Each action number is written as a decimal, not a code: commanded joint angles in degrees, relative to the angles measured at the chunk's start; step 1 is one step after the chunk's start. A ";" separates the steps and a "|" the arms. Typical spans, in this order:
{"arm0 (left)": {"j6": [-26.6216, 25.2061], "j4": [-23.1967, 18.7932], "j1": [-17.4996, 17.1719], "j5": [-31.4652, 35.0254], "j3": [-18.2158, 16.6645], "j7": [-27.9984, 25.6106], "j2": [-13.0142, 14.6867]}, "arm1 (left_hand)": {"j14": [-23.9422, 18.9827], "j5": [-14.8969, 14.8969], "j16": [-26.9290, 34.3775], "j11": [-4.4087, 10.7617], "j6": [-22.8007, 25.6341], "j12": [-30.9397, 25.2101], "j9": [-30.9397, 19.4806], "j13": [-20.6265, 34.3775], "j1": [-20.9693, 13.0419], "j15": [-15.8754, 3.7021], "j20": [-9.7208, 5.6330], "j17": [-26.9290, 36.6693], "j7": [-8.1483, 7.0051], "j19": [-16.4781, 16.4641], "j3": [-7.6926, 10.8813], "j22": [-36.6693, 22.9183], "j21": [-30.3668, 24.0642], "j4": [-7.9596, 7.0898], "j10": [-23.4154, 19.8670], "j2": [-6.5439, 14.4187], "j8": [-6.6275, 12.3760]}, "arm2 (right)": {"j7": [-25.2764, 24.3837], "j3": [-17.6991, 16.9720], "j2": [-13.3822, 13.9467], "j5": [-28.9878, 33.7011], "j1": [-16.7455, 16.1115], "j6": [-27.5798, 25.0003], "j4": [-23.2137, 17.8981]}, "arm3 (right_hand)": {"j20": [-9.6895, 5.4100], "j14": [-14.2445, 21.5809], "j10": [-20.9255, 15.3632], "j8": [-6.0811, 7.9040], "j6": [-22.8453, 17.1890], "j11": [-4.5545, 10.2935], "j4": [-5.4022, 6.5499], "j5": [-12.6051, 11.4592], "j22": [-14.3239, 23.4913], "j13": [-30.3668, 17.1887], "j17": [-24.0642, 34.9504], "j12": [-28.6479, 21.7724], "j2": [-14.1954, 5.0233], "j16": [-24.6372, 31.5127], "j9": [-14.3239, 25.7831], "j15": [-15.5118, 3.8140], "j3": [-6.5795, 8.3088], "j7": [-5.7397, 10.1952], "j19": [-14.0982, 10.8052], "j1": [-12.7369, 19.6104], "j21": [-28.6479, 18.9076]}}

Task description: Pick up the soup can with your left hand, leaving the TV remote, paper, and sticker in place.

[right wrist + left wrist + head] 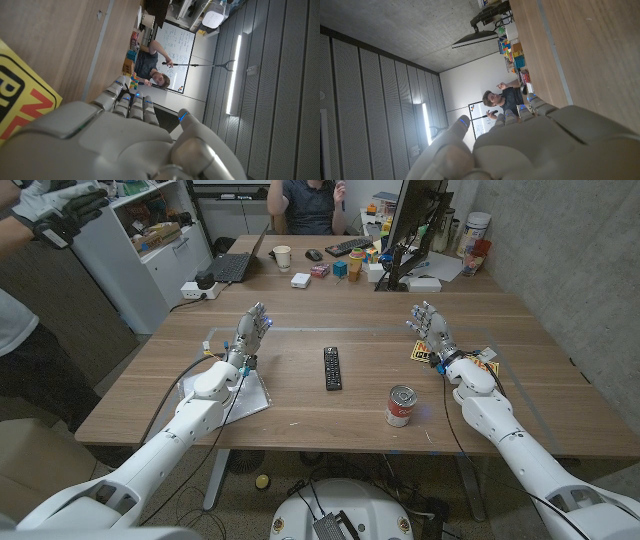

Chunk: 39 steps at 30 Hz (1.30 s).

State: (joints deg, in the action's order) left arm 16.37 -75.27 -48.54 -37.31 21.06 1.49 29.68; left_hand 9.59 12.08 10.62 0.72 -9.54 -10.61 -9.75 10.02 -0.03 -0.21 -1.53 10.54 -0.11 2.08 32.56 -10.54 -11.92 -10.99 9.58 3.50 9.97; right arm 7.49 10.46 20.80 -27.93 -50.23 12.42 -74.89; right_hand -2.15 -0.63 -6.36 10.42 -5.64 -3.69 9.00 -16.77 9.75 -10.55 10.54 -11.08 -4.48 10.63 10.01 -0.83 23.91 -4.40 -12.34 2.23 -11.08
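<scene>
A red-and-white soup can (401, 405) stands upright near the table's front edge, right of centre. A black TV remote (332, 368) lies lengthwise at the table's middle. My left hand (250, 336) is open over a sheet of paper (248, 394) at the left, well away from the can. My right hand (432, 333) is open, fingers spread, above a yellow sticker (484, 363) at the right; that sticker (20, 107) lies under the hand in the right wrist view. The back of my left hand (535, 145) shows beside bare wood, and my right hand (115, 135) holds nothing.
The far end of the table (330, 320) carries a laptop (232, 265), a cup (283, 257), a monitor (415, 225), a keyboard and small boxes. A person (310, 205) sits behind it. Another person's gloved hands (55, 210) show at the top left.
</scene>
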 commanded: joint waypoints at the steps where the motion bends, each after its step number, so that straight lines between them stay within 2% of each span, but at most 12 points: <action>1: 0.22 -0.06 0.02 0.18 0.07 0.22 0.10 | 3.37 0.37 0.25 -0.11 -2.04 -0.32 -0.16 0.21 -0.03 -0.07 0.02 0.13 -0.04 0.51 0.15 -0.08 -0.29 0.06 4.60 6.46 0.23 | 2.85 -4.32 -3.79 4.20 -0.43 -1.87 0.03 | -0.68 -0.01 -0.32 0.43 -0.28 0.03 -0.06 -0.31 0.09 -0.28 0.23 -0.23 -2.51 0.35 0.30 -0.44 0.36 0.05 -0.39 -0.01 -0.26; 14: 0.23 -0.53 -0.30 0.10 0.06 0.26 0.23 | 3.33 0.41 0.26 -0.08 -2.03 -0.34 -0.16 0.21 -0.04 -0.03 0.05 0.12 -0.04 0.50 0.02 -0.08 -0.28 0.07 4.59 6.45 0.26 | 4.17 -6.27 -5.53 5.88 -0.81 -2.07 0.16 | -0.72 -0.03 -0.32 0.41 -0.28 0.05 -0.06 -0.34 0.09 -0.28 0.23 -0.21 -2.50 0.32 0.30 -0.46 0.30 0.05 -0.37 -0.02 -0.23; 32: 0.19 -2.34 -1.15 0.80 -0.10 -0.85 0.92 | 3.26 0.46 0.29 -0.09 -1.88 -0.37 -0.16 0.21 -0.03 -0.09 0.07 0.11 -0.03 0.43 -0.17 -0.08 -0.30 0.06 4.52 6.45 0.35 | 4.62 -7.85 -5.98 6.51 -2.18 -2.40 -1.55 | -0.71 0.05 -0.46 0.44 -0.41 -0.03 -0.03 -0.36 0.09 -0.28 0.24 -0.23 -2.53 0.32 0.30 -0.45 0.20 -0.01 -0.40 -0.05 -0.22; 39: 0.54 -2.55 -1.35 0.81 -0.18 -0.98 0.80 | 2.85 0.50 0.42 -0.04 -1.20 -0.55 -0.15 0.20 -0.06 -0.29 0.07 0.10 -0.56 0.14 -0.25 -0.08 -0.39 0.08 4.02 6.52 0.58 | 4.93 -8.01 -6.04 6.55 -2.26 -2.51 -1.68 | -0.72 0.07 -0.50 0.43 -0.43 -0.01 -0.03 -0.38 0.09 -0.28 0.24 -0.23 -2.54 0.32 0.30 -0.48 0.16 -0.04 -0.41 -0.06 -0.21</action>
State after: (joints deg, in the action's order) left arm 16.52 -77.23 -49.52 -36.71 21.08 0.90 30.43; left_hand 9.58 12.30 10.63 0.73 -9.75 -10.81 -9.73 10.00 -0.04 -0.20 -1.52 10.53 -0.31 2.07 32.53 -10.53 -11.92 -10.96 9.57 3.49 10.19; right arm 12.03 3.01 15.01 -21.64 -52.13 10.04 -76.09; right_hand -2.15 -0.62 -6.35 10.42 -5.63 -3.67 9.00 -16.77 9.74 -10.53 10.53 -11.08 -4.47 10.63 9.99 -0.82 23.91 -4.40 -12.33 2.22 -11.08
